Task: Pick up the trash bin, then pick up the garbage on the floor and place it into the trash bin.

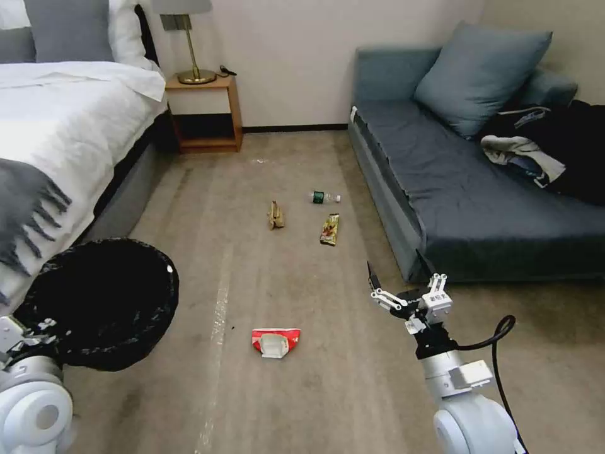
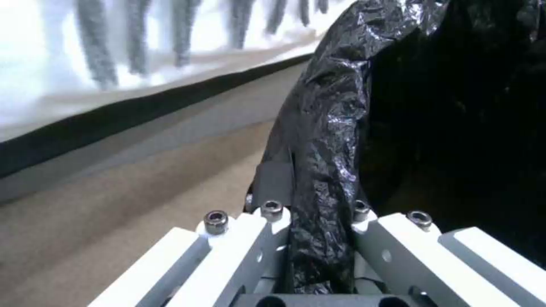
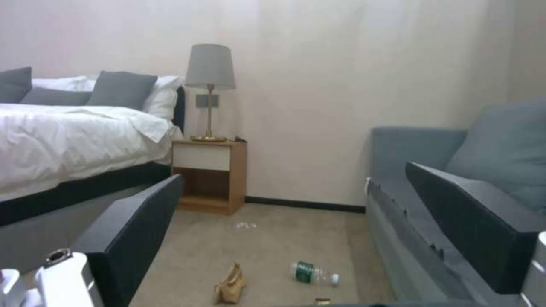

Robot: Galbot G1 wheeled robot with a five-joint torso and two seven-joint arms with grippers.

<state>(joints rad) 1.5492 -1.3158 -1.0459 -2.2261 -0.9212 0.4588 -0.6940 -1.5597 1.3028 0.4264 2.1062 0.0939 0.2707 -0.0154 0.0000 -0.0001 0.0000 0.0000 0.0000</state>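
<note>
So the left gripper (image 2: 318, 238) is clamped on the rim of the round, wide-mouthed trash bin lined with crinkly black plastic (image 1: 101, 302), holding it up by the bed's near corner. The right gripper (image 1: 403, 277) hovers over the carpet just off the grey sofa's front edge, jaws spread wide, nothing in them.

Garbage count on the floor: four pieces. One flattened red-and-white packet (image 1: 275, 342) lies nearest, mid-carpet between the two arms. Farther out sit one crumpled tan paper bag (image 1: 275, 215), one brown-yellow snack wrapper (image 1: 329, 229) and one small clear bottle with a green label (image 1: 325, 197).

Risks, I'd guess: the pinch seems to be mostly on bag film, so the liner could slip. The flat packet might also be hard to grab off carpet.
</note>
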